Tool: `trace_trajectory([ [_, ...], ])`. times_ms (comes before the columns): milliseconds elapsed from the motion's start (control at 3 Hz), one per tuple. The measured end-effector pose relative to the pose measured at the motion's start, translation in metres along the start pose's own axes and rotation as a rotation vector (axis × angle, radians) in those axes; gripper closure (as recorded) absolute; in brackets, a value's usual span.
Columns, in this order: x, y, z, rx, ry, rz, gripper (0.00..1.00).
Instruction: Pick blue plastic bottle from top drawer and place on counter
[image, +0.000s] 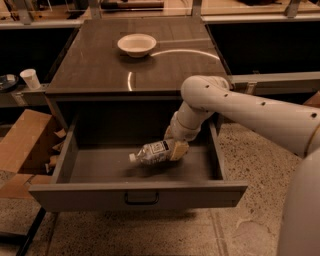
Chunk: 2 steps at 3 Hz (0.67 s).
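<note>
The blue plastic bottle (151, 152) is in the open top drawer (135, 196), lying nearly flat with its white cap to the left and its right end slightly raised. My gripper (176, 149) reaches down into the drawer from the right and is closed on the bottle's right end. The white arm comes in from the right edge of the camera view. The dark glossy counter (100, 65) is directly above and behind the drawer.
A white bowl (136, 44) sits near the back middle of the counter. A white paper cup (30, 78) stands on a ledge at the left. An open cardboard box (25, 145) sits on the floor left of the drawer.
</note>
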<state>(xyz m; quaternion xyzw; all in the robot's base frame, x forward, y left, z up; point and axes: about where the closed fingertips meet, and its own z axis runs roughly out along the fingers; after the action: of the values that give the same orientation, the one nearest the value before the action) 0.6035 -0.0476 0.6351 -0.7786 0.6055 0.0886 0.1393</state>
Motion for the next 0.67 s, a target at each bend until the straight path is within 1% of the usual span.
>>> trace_trajectory([
  [333,-0.014,0.014,-0.056,0.067,-0.06,-0.024,1.0],
  [667,-0.028,0.026,-0.114,0.128,-0.089,-0.052,1.0],
])
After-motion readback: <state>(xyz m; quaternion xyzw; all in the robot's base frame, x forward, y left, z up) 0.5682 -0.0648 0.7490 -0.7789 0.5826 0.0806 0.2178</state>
